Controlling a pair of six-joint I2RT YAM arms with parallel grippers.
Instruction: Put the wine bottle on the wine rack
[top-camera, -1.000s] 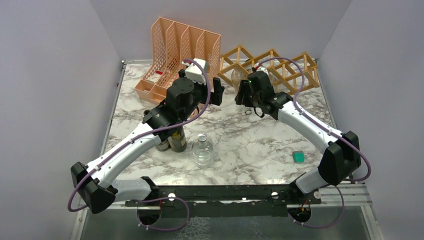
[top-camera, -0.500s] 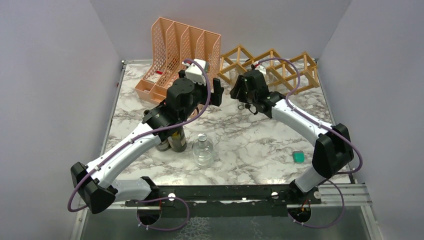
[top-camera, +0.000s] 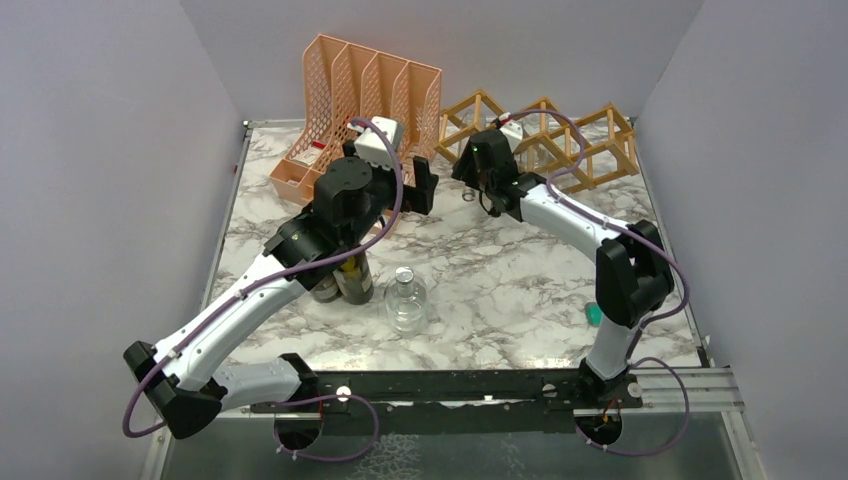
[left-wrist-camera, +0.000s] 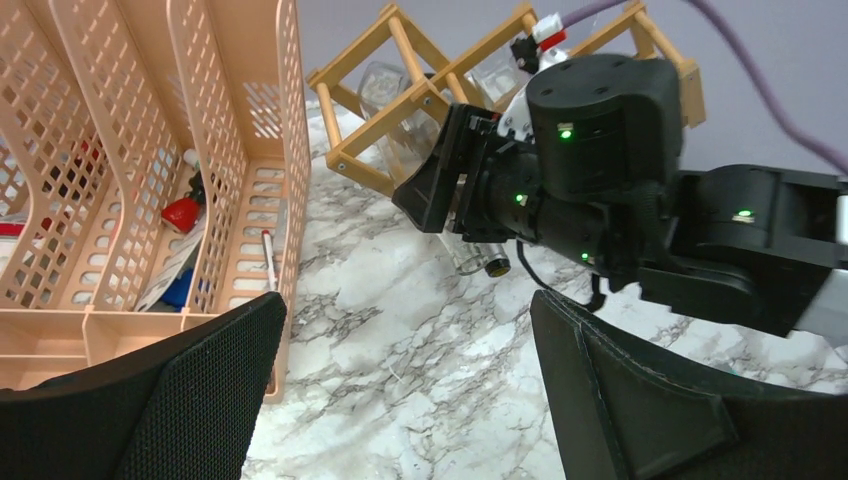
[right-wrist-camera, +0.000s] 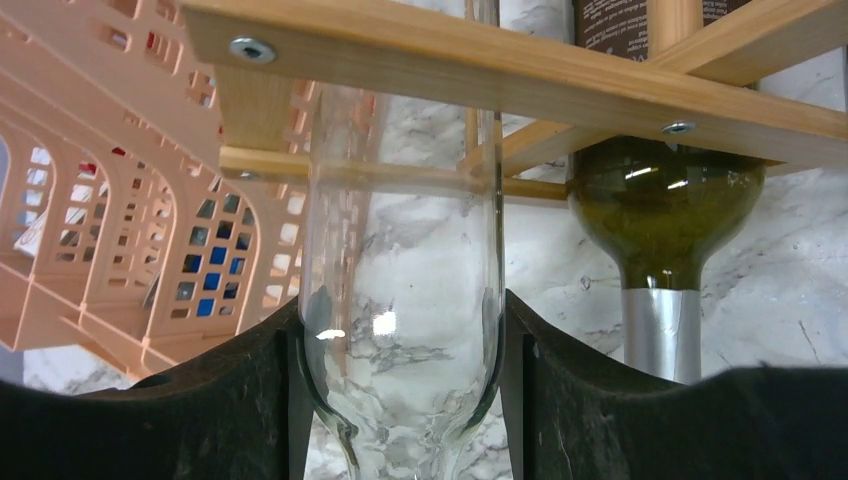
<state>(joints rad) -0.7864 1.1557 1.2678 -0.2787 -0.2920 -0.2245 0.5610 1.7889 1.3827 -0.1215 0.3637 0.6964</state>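
Pinching the clear glass wine bottle (right-wrist-camera: 400, 250) at its body within the pale wooden lattice wine rack (right-wrist-camera: 500, 70), right gripper (right-wrist-camera: 403, 400) suits probably slick, brittle glass; left gripper (left-wrist-camera: 405, 310) gapes empty

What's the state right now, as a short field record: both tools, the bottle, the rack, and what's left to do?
right tool: shut on the clear bottle, one finger on each side of its body
clear bottle: lying base-first, partly inside a cell of the wine rack, narrow end toward the tool
wine rack: at the back of the table; green bottle already in the neighbouring cell
left tool: open, empty, beside the file organiser
remaining: bottle not yet released
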